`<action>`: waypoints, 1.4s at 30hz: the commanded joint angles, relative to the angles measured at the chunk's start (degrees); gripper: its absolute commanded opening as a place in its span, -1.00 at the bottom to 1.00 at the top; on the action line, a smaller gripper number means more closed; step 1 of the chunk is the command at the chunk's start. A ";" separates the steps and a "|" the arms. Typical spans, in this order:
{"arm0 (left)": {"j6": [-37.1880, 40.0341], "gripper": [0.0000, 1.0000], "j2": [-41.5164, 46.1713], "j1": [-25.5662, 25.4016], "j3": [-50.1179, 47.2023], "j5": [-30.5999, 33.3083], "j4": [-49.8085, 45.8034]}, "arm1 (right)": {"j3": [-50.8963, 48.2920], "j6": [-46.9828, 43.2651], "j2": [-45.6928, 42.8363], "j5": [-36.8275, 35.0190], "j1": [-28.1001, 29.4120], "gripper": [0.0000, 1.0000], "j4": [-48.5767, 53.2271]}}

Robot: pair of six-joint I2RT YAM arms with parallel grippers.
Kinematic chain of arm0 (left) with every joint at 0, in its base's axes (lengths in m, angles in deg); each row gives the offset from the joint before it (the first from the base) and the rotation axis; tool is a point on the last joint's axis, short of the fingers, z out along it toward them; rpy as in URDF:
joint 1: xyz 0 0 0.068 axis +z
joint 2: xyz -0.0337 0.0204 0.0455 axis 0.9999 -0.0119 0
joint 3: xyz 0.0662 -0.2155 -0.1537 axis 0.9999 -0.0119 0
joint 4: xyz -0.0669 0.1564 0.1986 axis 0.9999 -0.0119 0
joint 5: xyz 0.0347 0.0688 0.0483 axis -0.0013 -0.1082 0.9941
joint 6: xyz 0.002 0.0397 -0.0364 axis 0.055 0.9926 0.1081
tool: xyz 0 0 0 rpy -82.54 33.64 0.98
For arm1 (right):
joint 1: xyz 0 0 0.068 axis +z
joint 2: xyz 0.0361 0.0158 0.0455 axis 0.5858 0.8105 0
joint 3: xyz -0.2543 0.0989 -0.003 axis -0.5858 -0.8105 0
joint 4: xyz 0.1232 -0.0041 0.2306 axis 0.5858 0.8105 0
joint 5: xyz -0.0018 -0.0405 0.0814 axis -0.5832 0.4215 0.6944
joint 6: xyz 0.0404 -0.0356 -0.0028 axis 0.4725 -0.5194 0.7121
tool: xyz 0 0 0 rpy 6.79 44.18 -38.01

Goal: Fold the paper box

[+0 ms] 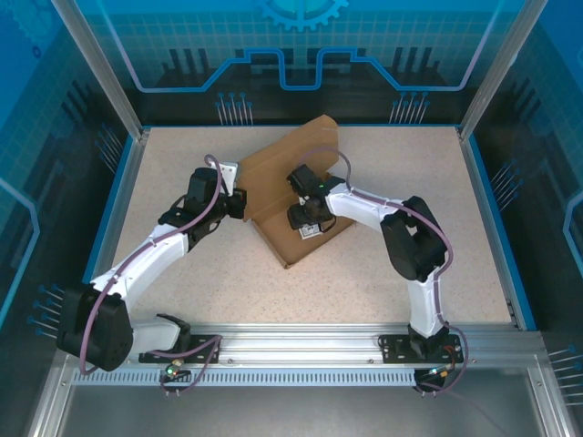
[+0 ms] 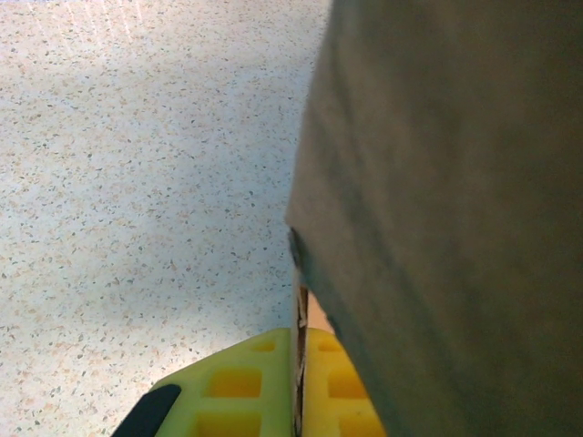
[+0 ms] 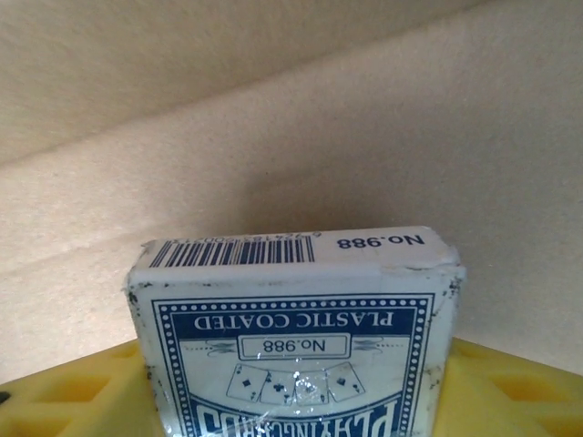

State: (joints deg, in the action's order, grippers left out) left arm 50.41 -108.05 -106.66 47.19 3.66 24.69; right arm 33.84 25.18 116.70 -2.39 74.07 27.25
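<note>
Top view first: the paper box lies in the middle of the speckled table, a touch toward 12 o'clock from centre. It is part-formed, with 1 big panel tilted up toward 12 o'clock and the flat base running down toward 5 o'clock.

Over to the left claw, at the box's 9 o'clock edge. Its jaws are together, clamped on cardboard! The left wrist view confirms it: the left claw has 2 yellow fingers at 6 o'clock with a thin raw edge of the paper box sandwiched between them. The brown panel climbs away to 12 o'clock and takes up the right half, with bare table off at 9 o'clock.

Now the right claw, reaching in over the box base. Its jaws stand well apart, yet they are not empty: a blue-and-white pack of playing cards sits in them. From the right wrist, the right claw has a yellow finger on each side of the pack of playing cards, both pressed to its sides, barcode end pointing to 12 o'clock. Behind the pack, pale inner walls of the paper box meet in a crease rising from 9 toward 1 o'clock.
</note>
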 commanded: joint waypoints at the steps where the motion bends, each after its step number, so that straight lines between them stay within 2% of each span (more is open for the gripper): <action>1: -0.59 -0.89 1.43 0.20 0.03 -1.39 1.97 | 2.39 0.16 -1.06 -0.79 0.28 0.48 -0.39; 6: -0.56 -0.89 0.90 0.23 -0.10 -1.38 2.39 | 2.09 -2.00 -6.41 -1.27 -0.54 0.67 1.23; 11: -0.69 -0.89 0.29 0.25 0.16 -1.43 2.55 | -3.14 -6.69 -15.22 -1.83 -3.13 0.72 -0.94; 13: -0.89 -0.89 0.11 0.24 0.19 -1.27 2.87 | -7.03 -8.11 -18.85 -3.14 -5.70 0.77 -2.44; 16: -1.02 -0.87 -0.41 0.26 0.16 -1.03 3.71 | -11.04 -8.17 -20.98 0.24 -11.93 0.78 -2.76; 22: 1.76 -0.85 -2.96 0.27 0.32 -1.15 7.99 | -15.95 -8.60 -21.56 5.96 -20.14 0.79 -5.14; 30: 6.15 -0.85 -8.83 0.33 4.12 0.25 9.73 | -16.00 -17.24 -21.98 9.87 -24.87 0.77 -11.63; 35: 7.05 -0.80 -11.63 0.29 6.11 -0.48 9.56 | -13.70 -24.50 -19.17 14.76 -27.37 0.69 -18.82; 42: 7.32 -0.76 -12.48 0.29 6.71 -1.57 9.61 | -4.84 -32.38 -10.81 18.78 -29.54 0.56 -22.85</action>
State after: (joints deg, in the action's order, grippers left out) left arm 56.57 -119.78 -106.66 51.72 3.62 32.55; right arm 25.53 -1.88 103.63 12.50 45.62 8.39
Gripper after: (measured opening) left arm 0.121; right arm 0.783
